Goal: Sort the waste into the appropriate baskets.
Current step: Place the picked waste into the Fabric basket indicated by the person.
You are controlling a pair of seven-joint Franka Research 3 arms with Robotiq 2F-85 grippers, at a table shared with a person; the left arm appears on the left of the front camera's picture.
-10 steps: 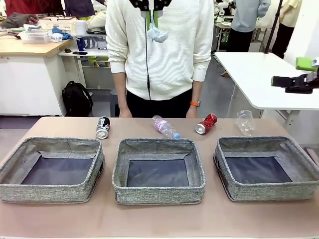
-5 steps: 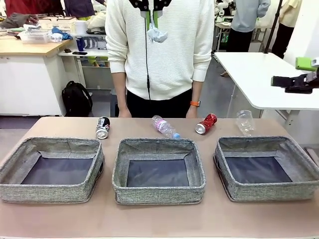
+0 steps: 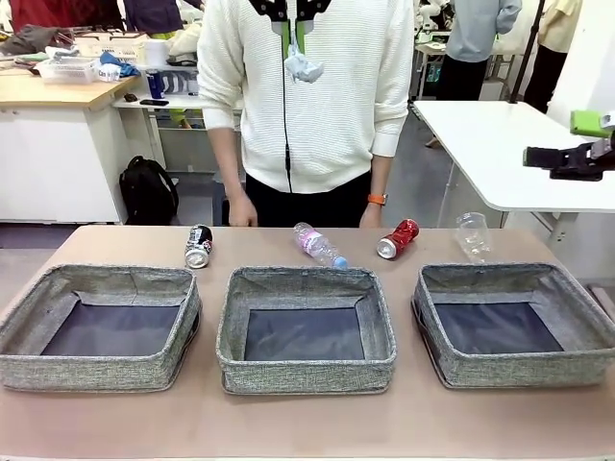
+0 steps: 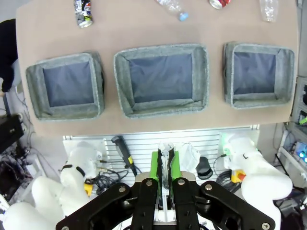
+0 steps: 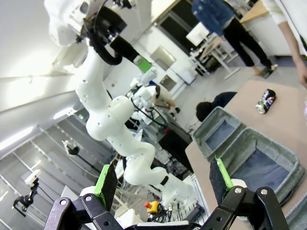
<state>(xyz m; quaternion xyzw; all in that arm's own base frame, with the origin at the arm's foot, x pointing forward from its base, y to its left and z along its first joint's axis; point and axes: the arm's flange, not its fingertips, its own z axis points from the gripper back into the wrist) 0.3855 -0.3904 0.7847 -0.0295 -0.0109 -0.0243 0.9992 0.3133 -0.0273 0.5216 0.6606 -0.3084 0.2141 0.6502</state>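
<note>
1. Four pieces of waste lie along the far edge of the worktop [image 3: 307,423]: a black-and-silver can [image 3: 198,246], a clear plastic bottle [image 3: 319,245], a red can [image 3: 398,238] and a clear cup [image 3: 472,235].
2. Just nearer the camera, the left basket [image 3: 96,373], middle basket [image 3: 306,375] and right basket [image 3: 524,368] sit side by side.
3. A person [image 3: 307,96] in a white sweater stands at the far edge.
4. The left gripper [image 4: 164,167] hangs high above the baskets, jaws pressed together.
5. The right gripper [image 5: 165,179] is aloft, well away from the waste, jaws spread.

Bottle [image 3: 319,246] just behind middle basket [image 3: 306,370]
</note>
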